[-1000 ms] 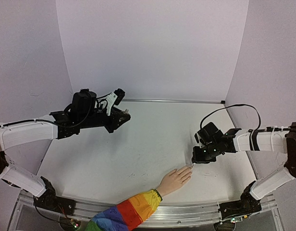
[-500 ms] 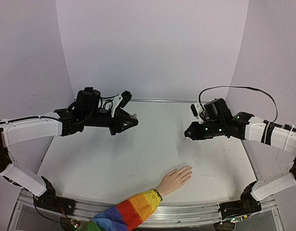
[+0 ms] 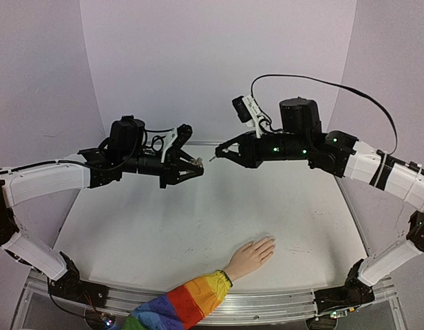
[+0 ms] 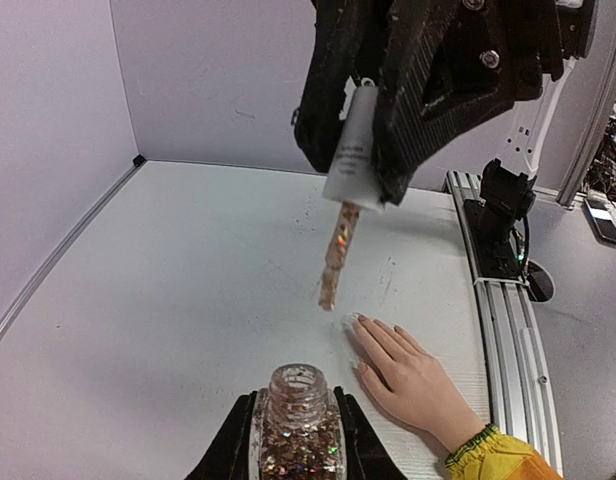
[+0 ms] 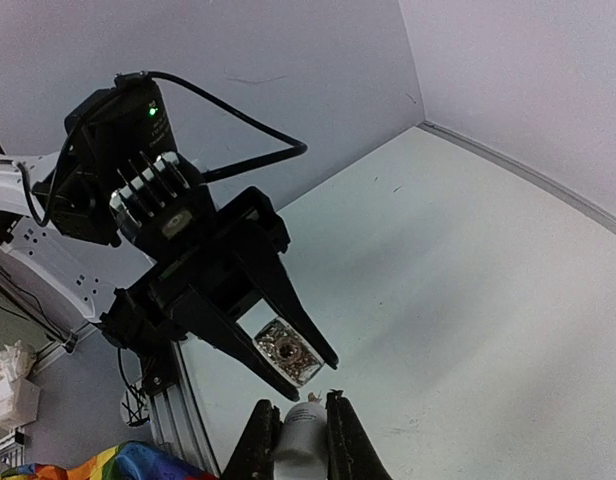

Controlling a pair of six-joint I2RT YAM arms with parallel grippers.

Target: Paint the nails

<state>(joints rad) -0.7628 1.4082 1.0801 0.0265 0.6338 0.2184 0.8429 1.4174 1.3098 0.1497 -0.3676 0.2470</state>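
A small flesh-coloured hand [image 3: 252,256] with a rainbow sleeve [image 3: 188,300] lies flat near the table's front edge. Its pale nails [image 4: 358,317] point away from me. My left gripper [image 3: 193,165] is raised over the back of the table, shut on a small clear bottle of coppery glitter polish [image 4: 296,425] with an open neck. My right gripper [image 3: 223,152] faces it, shut on the white brush cap [image 5: 303,432]. The glitter-coated brush [image 4: 335,255] hangs just beyond and above the bottle's mouth, apart from it. In the right wrist view the bottle [image 5: 286,352] sits close ahead of the cap.
White walls enclose the table [image 3: 198,227] on three sides. An aluminium rail [image 3: 281,300] runs along the front edge, with both arm bases on it. Both arms are held high above the table, well behind the hand.
My right gripper has lifted the brush from the hand's fingertips and swung up and left to the bottle. My left gripper has carried the bottle a little right toward it.
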